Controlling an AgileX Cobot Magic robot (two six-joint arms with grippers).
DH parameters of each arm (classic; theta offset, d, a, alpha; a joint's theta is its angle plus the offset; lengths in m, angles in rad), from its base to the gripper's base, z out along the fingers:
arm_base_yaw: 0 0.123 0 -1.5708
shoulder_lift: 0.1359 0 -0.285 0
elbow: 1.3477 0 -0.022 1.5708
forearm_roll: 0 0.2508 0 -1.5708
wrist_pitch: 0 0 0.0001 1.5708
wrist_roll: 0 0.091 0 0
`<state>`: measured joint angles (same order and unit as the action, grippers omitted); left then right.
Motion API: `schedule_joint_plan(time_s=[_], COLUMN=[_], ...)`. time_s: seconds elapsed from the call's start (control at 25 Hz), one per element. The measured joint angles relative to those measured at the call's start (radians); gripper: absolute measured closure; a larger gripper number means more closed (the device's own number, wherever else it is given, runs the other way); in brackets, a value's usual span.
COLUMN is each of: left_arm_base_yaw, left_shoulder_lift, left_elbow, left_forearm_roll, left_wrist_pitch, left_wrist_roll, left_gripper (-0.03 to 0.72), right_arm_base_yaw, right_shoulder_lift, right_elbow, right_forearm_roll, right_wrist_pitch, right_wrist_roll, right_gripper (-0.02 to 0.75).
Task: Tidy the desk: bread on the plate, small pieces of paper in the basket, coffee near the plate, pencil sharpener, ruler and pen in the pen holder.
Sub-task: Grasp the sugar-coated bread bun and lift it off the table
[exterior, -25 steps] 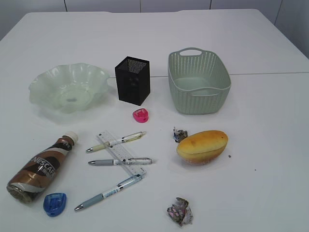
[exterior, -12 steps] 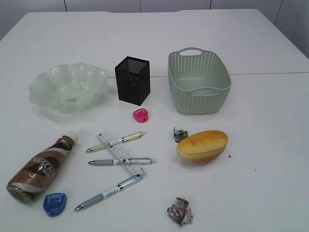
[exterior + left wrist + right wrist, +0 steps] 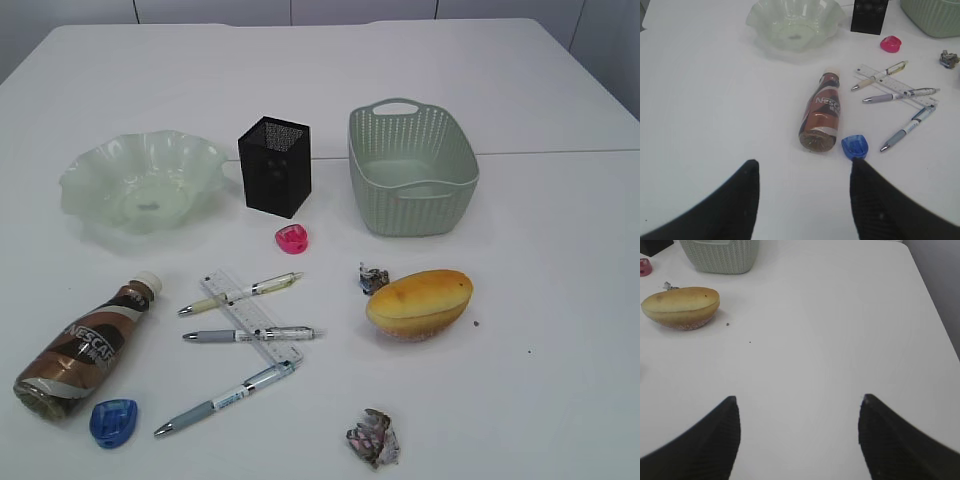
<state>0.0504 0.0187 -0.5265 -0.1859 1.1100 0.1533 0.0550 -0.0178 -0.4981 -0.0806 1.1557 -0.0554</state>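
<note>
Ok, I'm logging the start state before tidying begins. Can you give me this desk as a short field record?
plate: empty, back left
pen holder: upright, empty as far as visible
basket: appears empty, back right
bread: on the desk, in front of the basket
coffee: lying on its side, front left
ruler: flat, pens across it
left tool: open, holding nothing
right tool: open, holding nothing

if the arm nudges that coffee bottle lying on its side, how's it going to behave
The coffee bottle lies on its round side on the desk, so a sideways nudge would probably roll it. Its smooth label looks somewhat slippery. It looks full, so likely heavy for its size.
</note>
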Motion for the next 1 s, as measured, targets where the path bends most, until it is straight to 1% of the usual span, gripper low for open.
schedule_joint_plan(time_s=[0.2, 0.36, 0.56, 0.84, 0.92, 1.0], left_arm_base_yaw=[0.000, 0.000, 0.000, 0.000, 0.000, 0.000], left_shoulder_lift=[0.051, 0.138, 0.216, 0.233, 0.233, 0.233], left_elbow=[-0.081, -0.144, -0.153, -0.153, -0.153, -0.153], left_forearm_roll=[0.000, -0.012, -0.045, -0.070, -0.075, -0.075], left_wrist_pitch=[0.008, 0.008, 0.016, 0.024, 0.026, 0.029], left_wrist_roll=[0.000, 0.000, 0.000, 0.000, 0.000, 0.000], left_gripper=[0.265, 0.265, 0.266, 0.266, 0.266, 0.266], right_arm_base_yaw=[0.000, 0.000, 0.000, 0.002, 0.002, 0.002], right_shoulder_lift=[0.000, 0.085, 0.251, 0.489, 0.575, 0.661], right_elbow=[0.000, -0.026, -0.102, -0.261, -0.308, -0.364], right_forearm_roll=[0.000, 0.023, 0.060, 0.098, 0.126, 0.184], right_wrist_pitch=[0.007, 0.044, 0.065, 0.102, 0.104, 0.104], right_wrist_roll=[0.033, 0.086, 0.173, 0.281, 0.307, 0.316], right_gripper=[0.195, 0.195, 0.195, 0.195, 0.195, 0.195])
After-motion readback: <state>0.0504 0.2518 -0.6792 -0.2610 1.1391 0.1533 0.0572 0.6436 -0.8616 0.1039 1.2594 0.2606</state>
